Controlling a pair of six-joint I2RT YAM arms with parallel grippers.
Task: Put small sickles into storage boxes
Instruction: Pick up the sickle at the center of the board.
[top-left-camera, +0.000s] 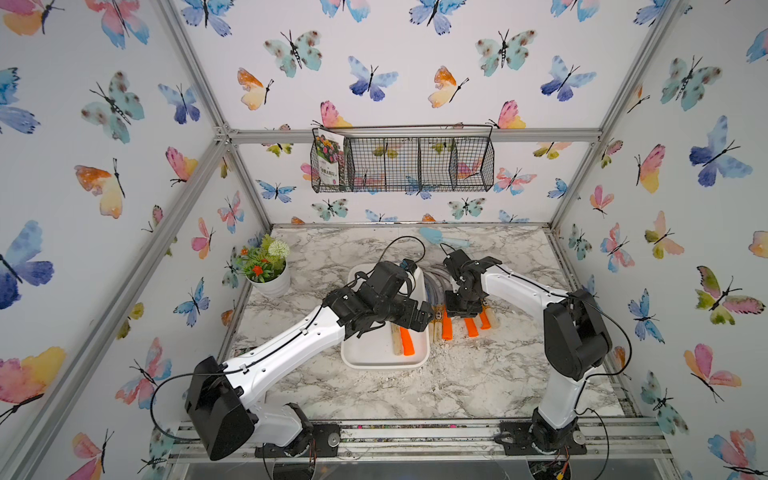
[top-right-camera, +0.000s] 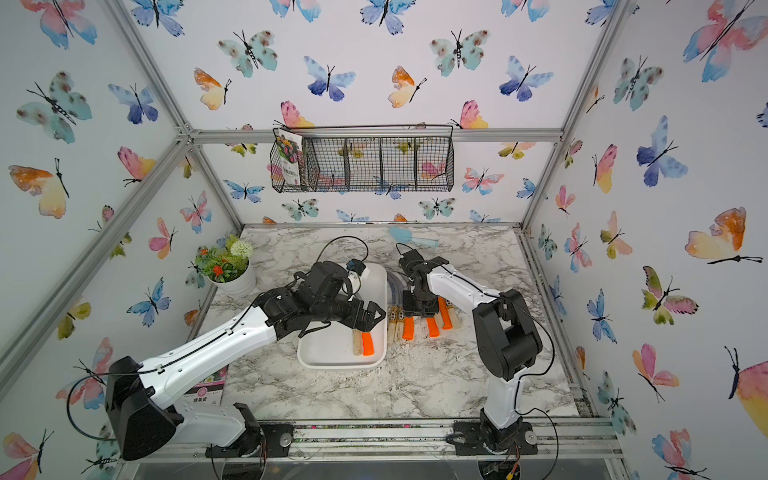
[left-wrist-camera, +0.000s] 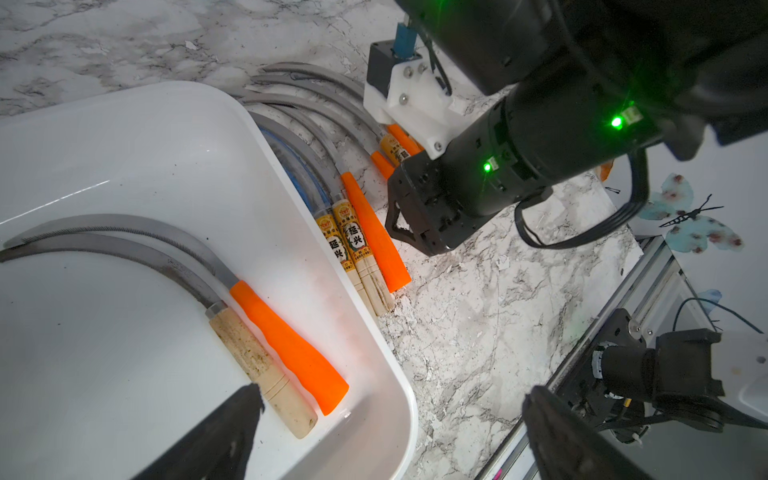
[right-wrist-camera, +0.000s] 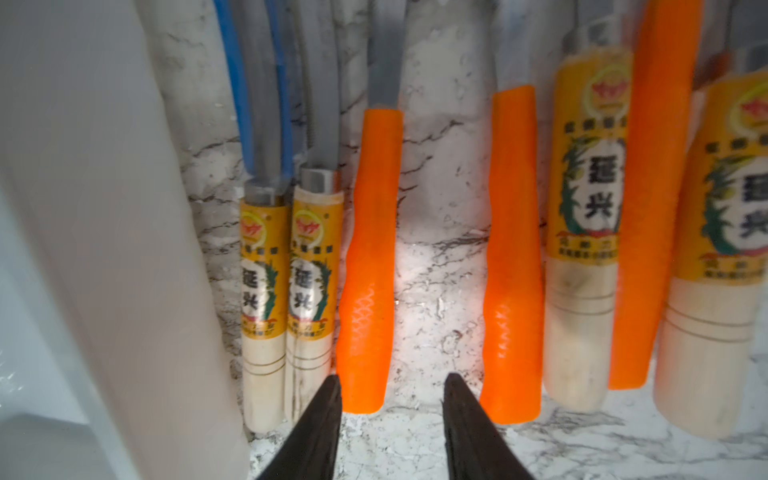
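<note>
Left gripper (left-wrist-camera: 395, 390): released, fingers wide, above white shallow rectangular tray (left-wrist-camera: 266, 137).
Right gripper (right-wrist-camera: 390, 378): fingers apart around orange-handled grey-bladed sickle (right-wrist-camera: 368, 266), not clenched.
Sickles (left-wrist-camera: 286, 340): two lay in tray; others beside it on marble table (left-wrist-camera: 478, 332).

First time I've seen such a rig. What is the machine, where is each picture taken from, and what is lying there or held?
The machine is two robot arms mounted at the near edge of a marble table, each ending in a two-fingered gripper. The two wide pictures come from a camera pair up high, looking down. The close-ups come from cameras on the arms' wrists. A white tray holds an orange-handled sickle and a wooden-handled sickle. A row of sickles lies on the table beside it. The left gripper hangs wide open over the tray, holding nothing. The right gripper hovers open above that row, also empty. Behind are a potted plant, a pale blue trowel and a wire basket on the wall.
</note>
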